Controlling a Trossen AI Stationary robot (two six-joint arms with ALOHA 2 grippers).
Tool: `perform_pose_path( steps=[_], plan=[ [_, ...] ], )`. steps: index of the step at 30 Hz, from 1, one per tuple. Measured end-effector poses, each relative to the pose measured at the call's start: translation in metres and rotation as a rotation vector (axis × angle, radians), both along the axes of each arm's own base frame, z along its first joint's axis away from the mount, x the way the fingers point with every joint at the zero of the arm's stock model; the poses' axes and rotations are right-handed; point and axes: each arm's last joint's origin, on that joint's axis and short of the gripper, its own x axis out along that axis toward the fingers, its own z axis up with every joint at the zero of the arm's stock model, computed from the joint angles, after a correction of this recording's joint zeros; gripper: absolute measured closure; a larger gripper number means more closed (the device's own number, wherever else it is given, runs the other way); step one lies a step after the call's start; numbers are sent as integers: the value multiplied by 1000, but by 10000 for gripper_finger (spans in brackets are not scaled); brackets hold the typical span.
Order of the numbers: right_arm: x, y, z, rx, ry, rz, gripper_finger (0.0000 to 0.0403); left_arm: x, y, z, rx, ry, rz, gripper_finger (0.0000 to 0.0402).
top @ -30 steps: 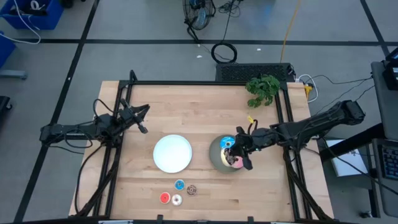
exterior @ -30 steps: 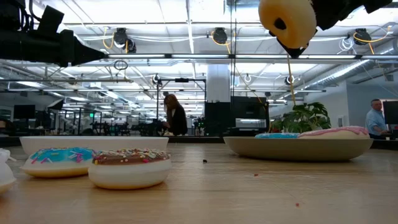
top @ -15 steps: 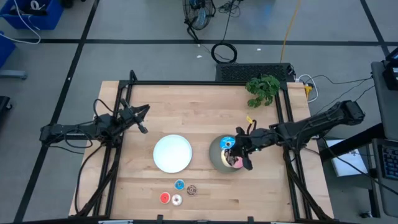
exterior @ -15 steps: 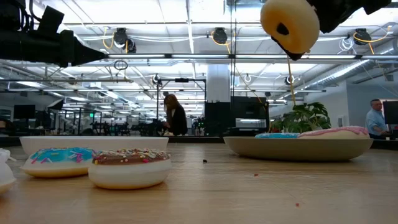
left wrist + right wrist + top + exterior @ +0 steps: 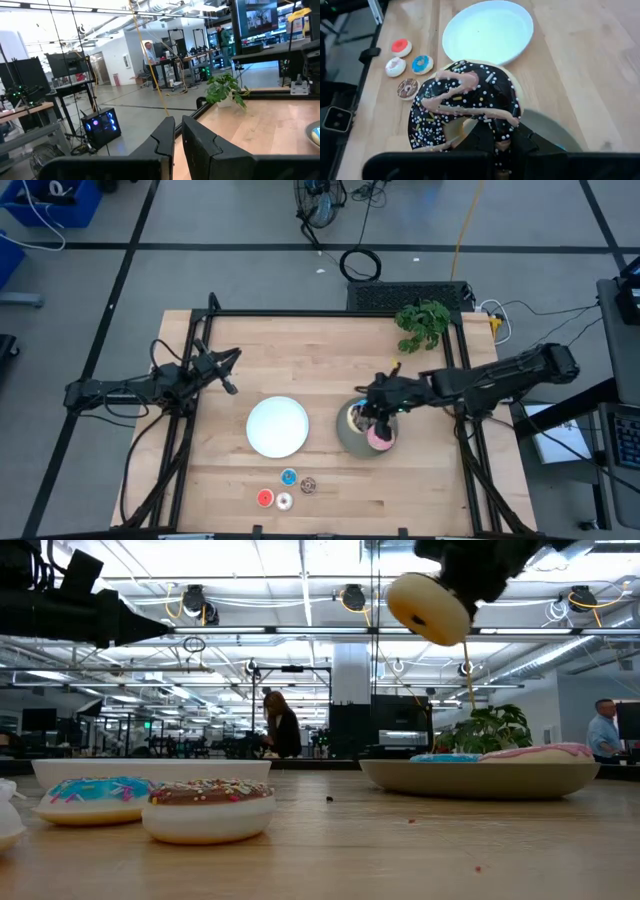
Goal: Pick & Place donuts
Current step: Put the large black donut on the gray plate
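The brown sprinkled donut point(image 5: 465, 102) is in my right gripper point(image 5: 497, 139), which hovers over the round grey plate point(image 5: 348, 442) at mid-table. The pink donut point(image 5: 381, 437) lies flat on that plate. The low view shows the blue sprinkled donut point(image 5: 445, 757) lying beside it. Four tiny donuts lie on the wood near the table's near edge: red point(image 5: 400, 47), white point(image 5: 395, 66), blue point(image 5: 422, 64) and brown point(image 5: 408, 88). My left gripper point(image 5: 229, 377) waits, slightly open, over the table's left part. My right gripper pinches the brown donut by one side of its ring point(image 5: 492, 131), the side nearest the wrist. The fingers point(image 5: 525, 142) come from the table's right, slanting down. The donut is lifted clear above the grey plate, tilted, its cream underside point(image 5: 428, 608) facing the near edge.
A round white plate point(image 5: 278, 426) sits left of the grey plate. A potted green plant point(image 5: 422, 323) stands at the far right corner. Black frame rails point(image 5: 455, 350) run along both table sides. Bare wood lies between the plates and the far edge.
My right gripper has moved toward the table's left and a little toward the far edge, still over the grey plate, carrying the brown donut. In the low view the donut has shifted left, dropped slightly and tipped further.
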Motion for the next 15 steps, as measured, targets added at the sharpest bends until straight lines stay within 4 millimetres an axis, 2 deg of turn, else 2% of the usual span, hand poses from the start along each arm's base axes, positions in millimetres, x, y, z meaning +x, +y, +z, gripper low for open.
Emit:
perform_pose_path(
  steps=[8,15],
  plan=[
    [46,7,-4,-63,197,43,394,0,0,-1,1,12,-5,360],
    [70,12,-31,-55,433,80,394,0,0,-2,2,23,-6,360]
  ],
)
